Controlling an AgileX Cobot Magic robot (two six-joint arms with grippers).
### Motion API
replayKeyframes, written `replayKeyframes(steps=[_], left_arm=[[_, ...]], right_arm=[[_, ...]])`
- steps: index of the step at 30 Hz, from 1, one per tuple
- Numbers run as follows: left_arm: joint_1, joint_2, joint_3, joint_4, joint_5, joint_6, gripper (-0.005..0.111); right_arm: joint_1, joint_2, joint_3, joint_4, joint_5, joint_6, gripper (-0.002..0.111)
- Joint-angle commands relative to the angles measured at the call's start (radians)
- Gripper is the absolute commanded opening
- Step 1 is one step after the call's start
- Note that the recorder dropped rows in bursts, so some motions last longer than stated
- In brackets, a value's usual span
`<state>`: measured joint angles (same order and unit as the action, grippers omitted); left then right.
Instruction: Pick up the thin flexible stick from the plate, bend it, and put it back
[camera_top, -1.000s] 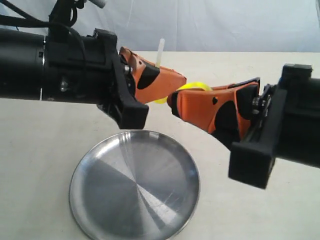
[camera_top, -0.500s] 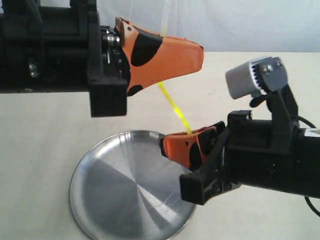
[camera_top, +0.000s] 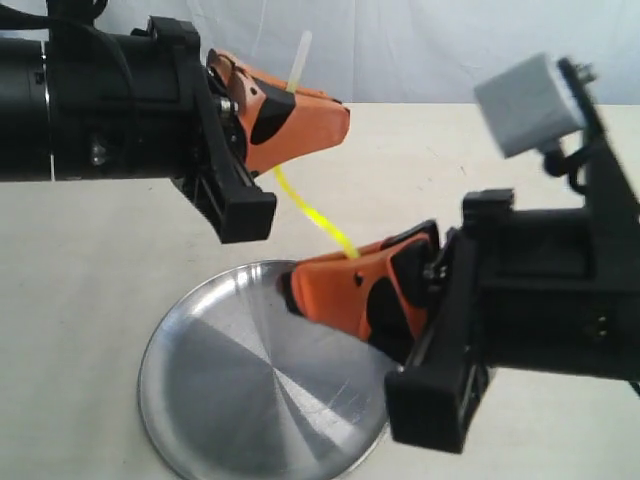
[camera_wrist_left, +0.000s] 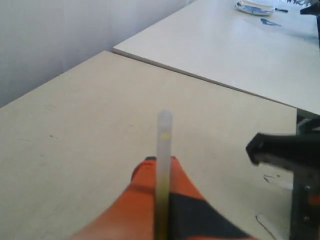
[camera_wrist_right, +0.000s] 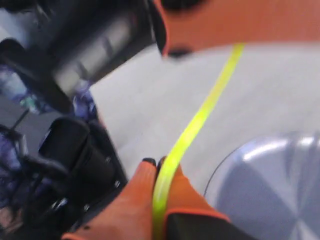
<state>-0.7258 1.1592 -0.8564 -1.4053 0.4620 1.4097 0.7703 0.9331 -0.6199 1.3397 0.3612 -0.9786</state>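
Exterior view: the stick (camera_top: 312, 218) is held in the air near the plate (camera_top: 215, 400), clamped between the closed left gripper (camera_top: 336, 118) and right gripper (camera_top: 296, 290). Left wrist view: its pale tip (camera_wrist_left: 164, 131) is seen protruding past the pinching fingers (camera_wrist_left: 145, 200). Right wrist view: the slightly curved stick is gripped tight.

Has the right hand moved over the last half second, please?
Yes: the right hand has slid leftward in the exterior view, farther over the plate.
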Motion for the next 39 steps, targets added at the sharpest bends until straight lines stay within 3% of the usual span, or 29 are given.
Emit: replayKeyframes(steps=[1, 9, 14, 18, 27, 31, 36, 39], left_arm=[[-0.004, 0.010, 0.022, 0.050, 0.095, -0.053, 0.000], [-0.004, -0.038, 0.008, -0.187, 0.236, -0.039, 0.000], [-0.004, -0.061, -0.002, -0.315, 0.235, 0.105, 0.000], [-0.004, -0.061, -0.002, -0.251, 0.161, 0.139, 0.000], [-0.004, -0.061, -0.002, -0.134, 0.106, 0.135, 0.000], [-0.004, -0.061, -0.002, -0.127, 0.073, 0.135, 0.014], [-0.004, -0.065, -0.002, -0.127, 0.013, 0.071, 0.052], [-0.004, -0.076, -0.002, -0.127, -0.038, 0.063, 0.066]], right_arm=[[-0.003, -0.093, -0.006, -0.044, -0.152, 0.028, -0.001], [-0.003, -0.093, 0.080, -0.064, -0.195, 0.065, -0.001], [-0.003, 0.033, 0.092, -0.047, -0.061, 0.092, -0.001], [-0.003, 0.114, 0.072, -0.031, 0.038, 0.088, -0.001], [-0.003, 0.108, 0.065, -0.056, 0.015, 0.088, -0.001], [-0.003, 0.108, 0.065, -0.061, -0.025, 0.088, -0.001], [-0.003, 0.108, 0.065, -0.127, -0.053, 0.121, -0.001], [-0.003, 0.108, 0.065, -0.177, -0.069, 0.177, -0.001]])
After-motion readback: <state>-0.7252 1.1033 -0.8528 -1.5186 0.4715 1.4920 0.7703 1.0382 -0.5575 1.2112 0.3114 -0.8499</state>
